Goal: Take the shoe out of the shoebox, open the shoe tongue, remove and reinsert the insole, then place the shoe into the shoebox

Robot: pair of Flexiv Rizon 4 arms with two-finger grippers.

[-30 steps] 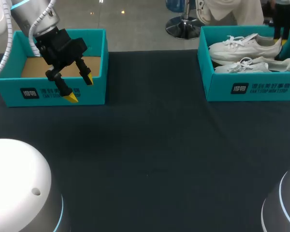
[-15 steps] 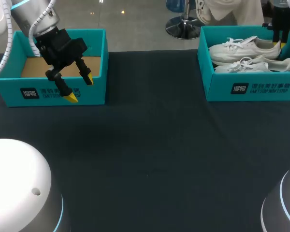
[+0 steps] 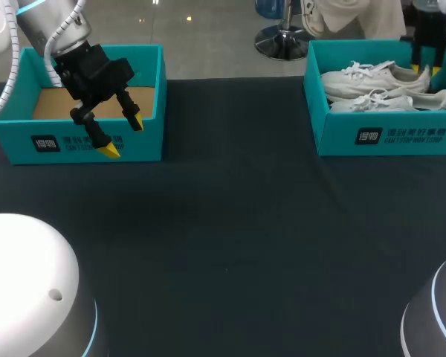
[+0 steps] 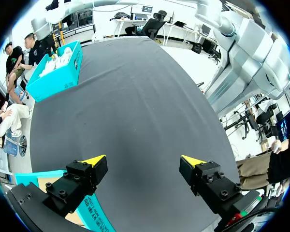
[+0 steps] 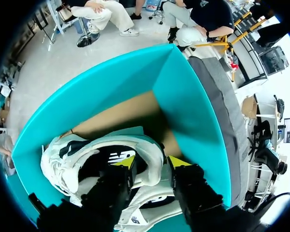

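Lowering slightly at one o'clock, my right gripper [image 5: 147,164] straddles the heel collar of the far shoe [image 3: 372,72], fingers narrowly apart, not clearly clamped. Both shoes lie in the right shoebox [image 3: 386,137]. My left gripper [image 3: 121,134] hangs wide open, empty, at ten o'clock. Stage unclear: either about to lift out or just returned.

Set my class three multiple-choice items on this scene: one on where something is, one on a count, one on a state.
1. Where are the white shoes?
A. on a shelf
B. in the right shoebox
C. in a red basket

2. How many shoes are there?
A. one
B. two
C. four

3. How is the left hand?
A. open and empty
B. shut on a shoe
C. shut on an insole

Answers:
1 B, they lie inside the box's teal walls.
2 B, two white shoes lie side by side.
3 A, its yellow tips stand wide apart with nothing between them.
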